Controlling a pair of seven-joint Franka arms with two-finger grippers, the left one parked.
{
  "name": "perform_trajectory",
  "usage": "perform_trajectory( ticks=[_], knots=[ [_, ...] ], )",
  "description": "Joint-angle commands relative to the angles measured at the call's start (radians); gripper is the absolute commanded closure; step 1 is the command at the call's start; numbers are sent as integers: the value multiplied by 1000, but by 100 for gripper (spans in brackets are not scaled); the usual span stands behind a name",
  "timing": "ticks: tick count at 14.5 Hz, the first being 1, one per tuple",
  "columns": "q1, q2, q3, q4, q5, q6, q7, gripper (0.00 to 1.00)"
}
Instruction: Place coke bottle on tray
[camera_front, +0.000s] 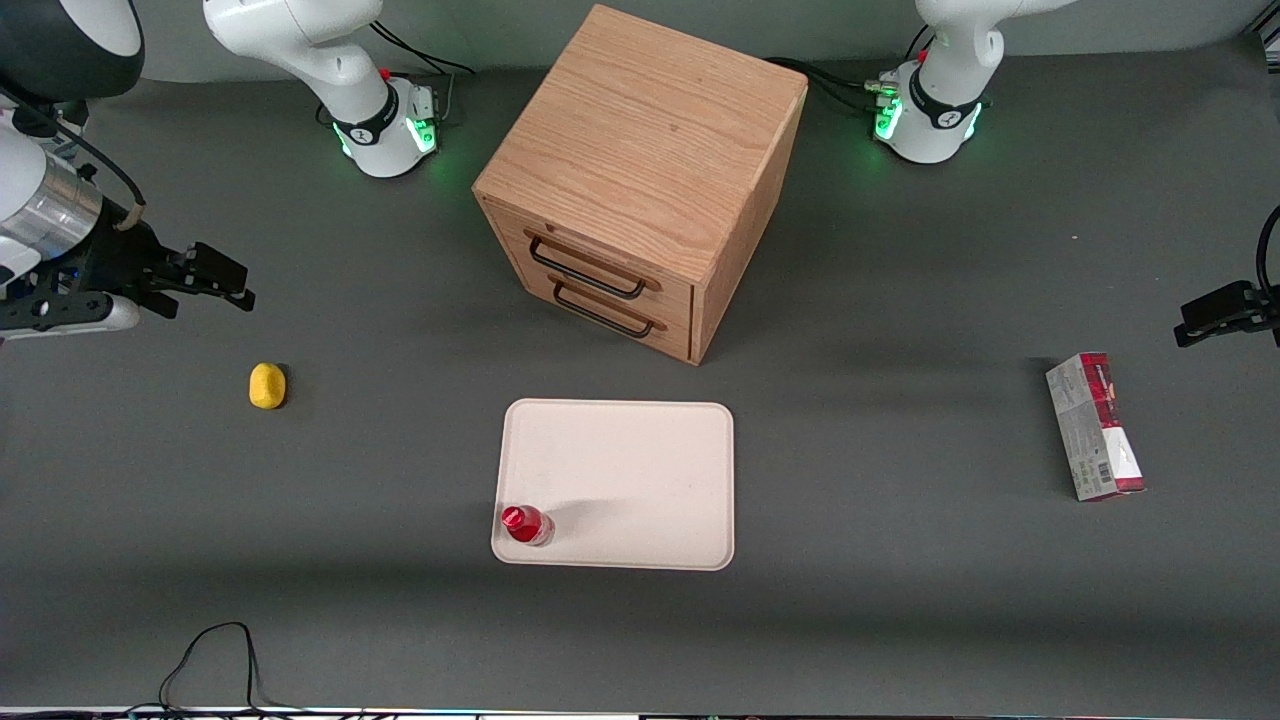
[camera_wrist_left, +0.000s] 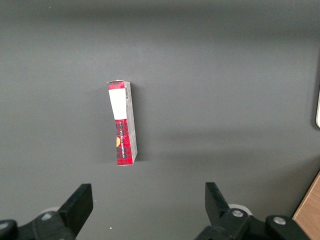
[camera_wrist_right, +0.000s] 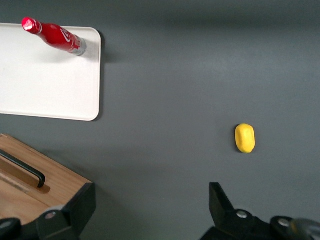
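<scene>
Coke bottle (camera_front: 527, 524) stands upright in a corner of the tray (camera_front: 640, 470), so placement looks complete; the gripper (camera_front: 215, 278), jaws apart and empty, hangs well apart above the tabletop (camera_front: 900, 600).

You have a dark grey table (camera_front: 400, 620) carrying a wooden two-drawer cabinet (camera_front: 640, 180), and in front of its drawers, nearer the front camera, lies the pale tray (camera_front: 640, 470) with the coke bottle (camera_front: 527, 524) standing upright in its near corner toward the working arm's end. A yellow lemon (camera_front: 267, 386) lies toward the working arm's end, well apart from the tray, and a red-and-grey carton (camera_front: 1094, 426) lies flat toward the parked arm's end. The gripper (camera_front: 215, 278) hangs open above the table near the lemon, holding nothing.
</scene>
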Motion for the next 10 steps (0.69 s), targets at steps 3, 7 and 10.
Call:
perform_trajectory(
  ticks=[3, 7, 10],
  knots=[
    [27, 13, -15, 3, 7, -1, 2, 0],
    [24, 33, -10, 28, -34, -2, 5, 0],
    [21, 33, -10, 57, -34, -31, 10, 0]
  ],
)
